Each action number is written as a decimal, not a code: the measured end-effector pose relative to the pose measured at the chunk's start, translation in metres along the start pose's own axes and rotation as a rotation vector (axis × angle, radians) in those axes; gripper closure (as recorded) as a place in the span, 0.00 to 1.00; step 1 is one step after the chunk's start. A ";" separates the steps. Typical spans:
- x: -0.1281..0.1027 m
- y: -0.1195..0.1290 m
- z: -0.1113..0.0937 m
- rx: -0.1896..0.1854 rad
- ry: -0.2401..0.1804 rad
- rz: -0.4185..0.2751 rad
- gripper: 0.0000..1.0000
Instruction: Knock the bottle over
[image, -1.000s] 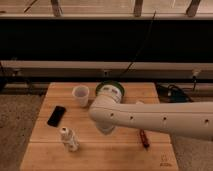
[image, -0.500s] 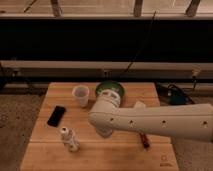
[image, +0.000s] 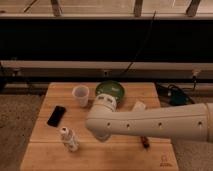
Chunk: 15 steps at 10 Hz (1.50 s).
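We find the bottle (image: 69, 139) standing at the lower left of the frame on the wooden table (image: 45, 155), just left of the arm's (image: 150, 122) rounded end. The gripper (image: 103, 135) seems tucked beneath that end, near centre. Whether it is wide or narrow we cannot tell. We judge the bottle light and stiff, so a sideways push near its top should tip it.
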<state>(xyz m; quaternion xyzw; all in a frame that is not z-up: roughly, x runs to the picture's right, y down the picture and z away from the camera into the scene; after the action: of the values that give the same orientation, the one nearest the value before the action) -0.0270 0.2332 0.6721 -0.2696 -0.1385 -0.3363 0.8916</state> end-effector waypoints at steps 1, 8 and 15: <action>-0.006 -0.005 0.002 0.005 0.000 -0.010 0.87; -0.032 -0.033 0.013 0.024 -0.002 -0.076 0.87; -0.032 -0.042 0.022 0.050 -0.004 -0.074 0.87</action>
<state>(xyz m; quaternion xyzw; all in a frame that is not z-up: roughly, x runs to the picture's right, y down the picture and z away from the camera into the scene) -0.0802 0.2361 0.6923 -0.2425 -0.1585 -0.3649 0.8848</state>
